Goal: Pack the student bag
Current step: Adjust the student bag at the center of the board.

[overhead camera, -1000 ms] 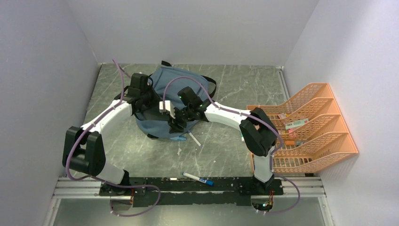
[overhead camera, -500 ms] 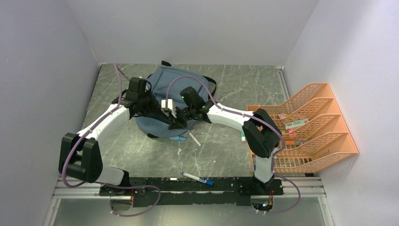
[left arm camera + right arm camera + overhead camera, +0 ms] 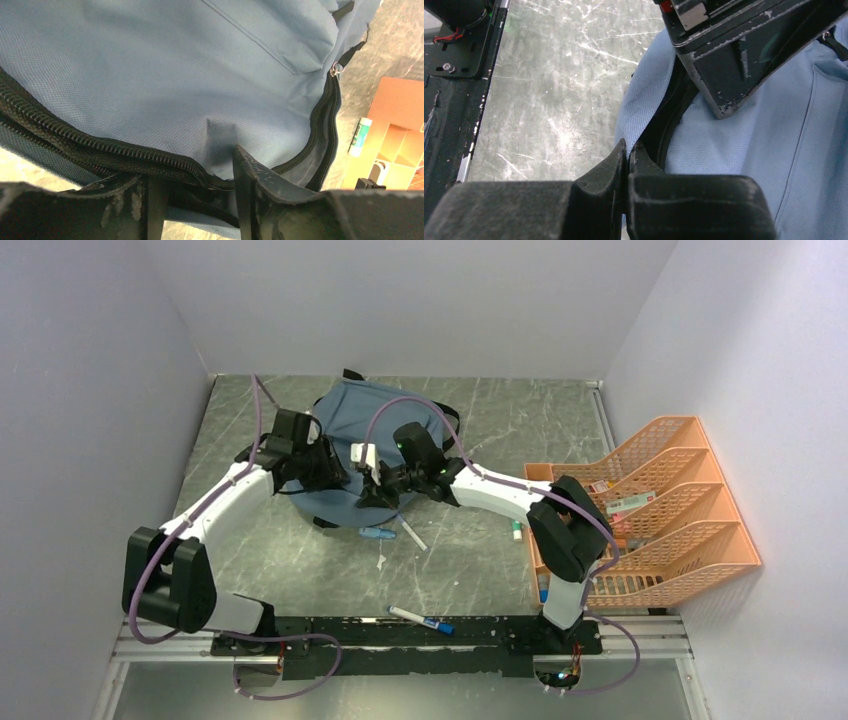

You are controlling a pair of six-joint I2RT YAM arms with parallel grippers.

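Note:
The grey-blue student bag (image 3: 372, 416) lies at the back middle of the table, partly under both arms. My right gripper (image 3: 378, 492) is at its near edge, and in the right wrist view the gripper (image 3: 629, 152) is shut on the bag's fabric edge (image 3: 644, 105) beside the black zipper. My left gripper (image 3: 338, 472) is just left of it. In the left wrist view the gripper (image 3: 197, 192) is open, its fingers astride the black zipper band (image 3: 100, 150) of the bag (image 3: 175, 75). The inside of the bag is hidden.
A blue pen (image 3: 378, 533) and a white pen (image 3: 412, 535) lie in front of the bag. A marker (image 3: 421, 620) lies near the arm bases. An orange mesh tray rack (image 3: 650, 510) with small items stands at the right, with a tube (image 3: 516, 530) beside it.
The right gripper has moved slightly up with the bag's near edge. The edge has lifted a little, uncovering more of the blue pen on the table.

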